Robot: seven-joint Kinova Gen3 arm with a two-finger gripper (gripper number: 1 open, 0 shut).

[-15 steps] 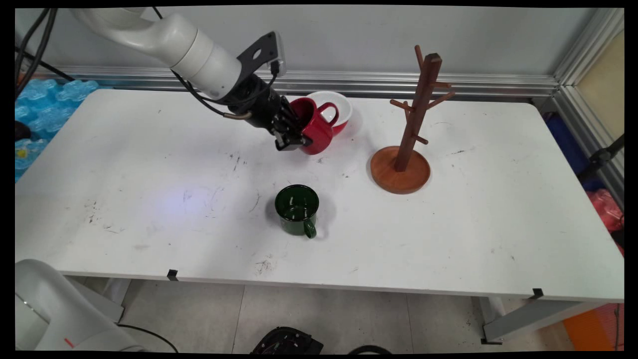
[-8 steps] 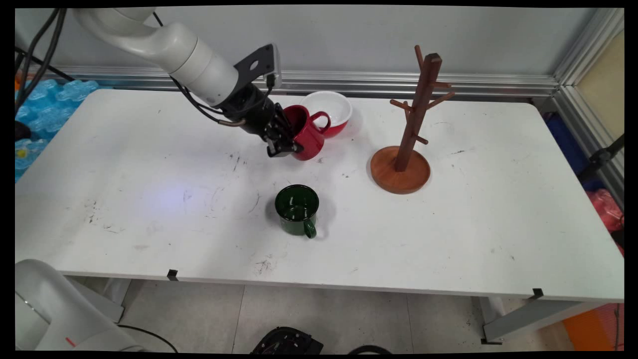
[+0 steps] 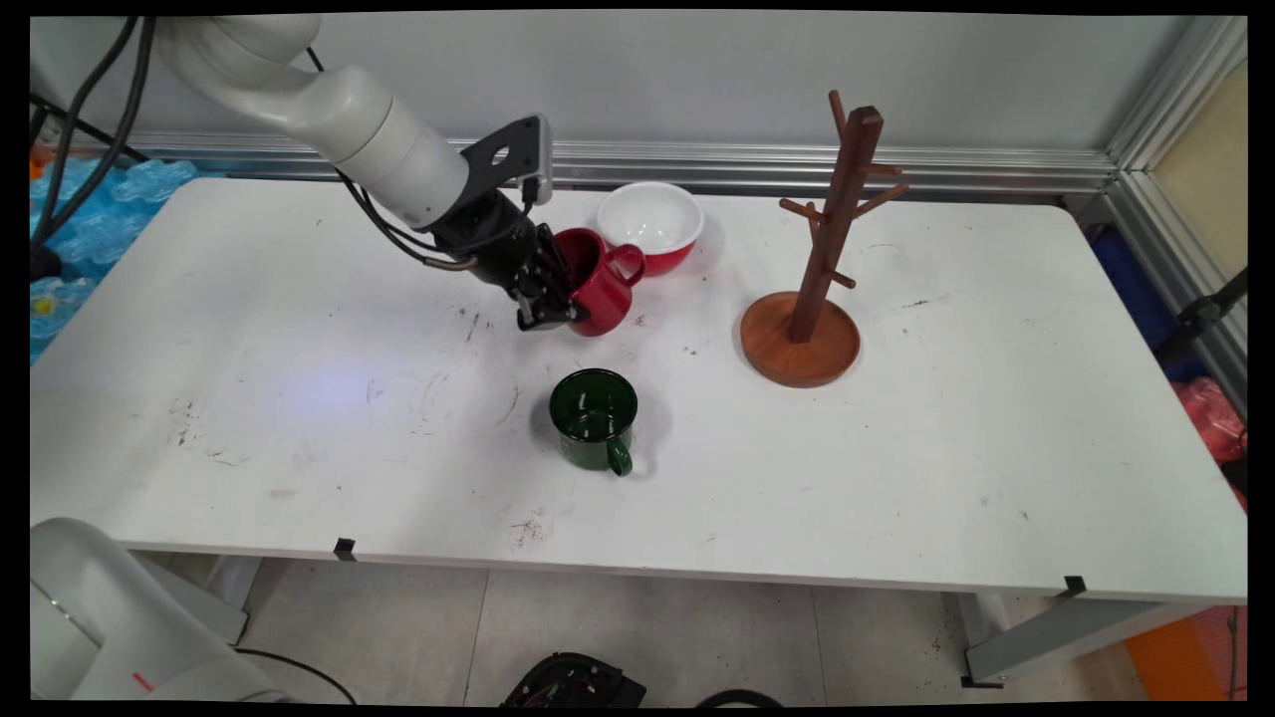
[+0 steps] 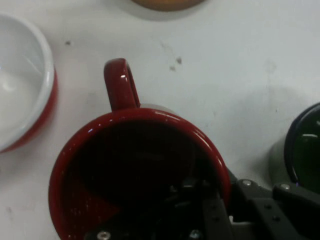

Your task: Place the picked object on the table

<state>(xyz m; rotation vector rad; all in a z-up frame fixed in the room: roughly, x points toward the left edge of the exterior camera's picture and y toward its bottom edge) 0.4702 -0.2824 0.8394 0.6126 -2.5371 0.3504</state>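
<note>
Gripper (image 3: 554, 304) clamping rim wall of red mug (image 3: 598, 289), one finger inside, mug tilting just above table (image 3: 996, 448) toward rear-edge middle. Red-and-white bowl (image 3: 652, 221) sitting just beside handle; green mug (image 3: 595, 418) near. Risks: one-wall pinch slipping, mug dropping; handle knocking bowl.

Main view overlooks the table (image 3: 896, 478); hand view closes on the red mug (image 4: 140, 170).

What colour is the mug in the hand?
Red, inside and out; the mug in the hand shows best in the hand view.
</note>
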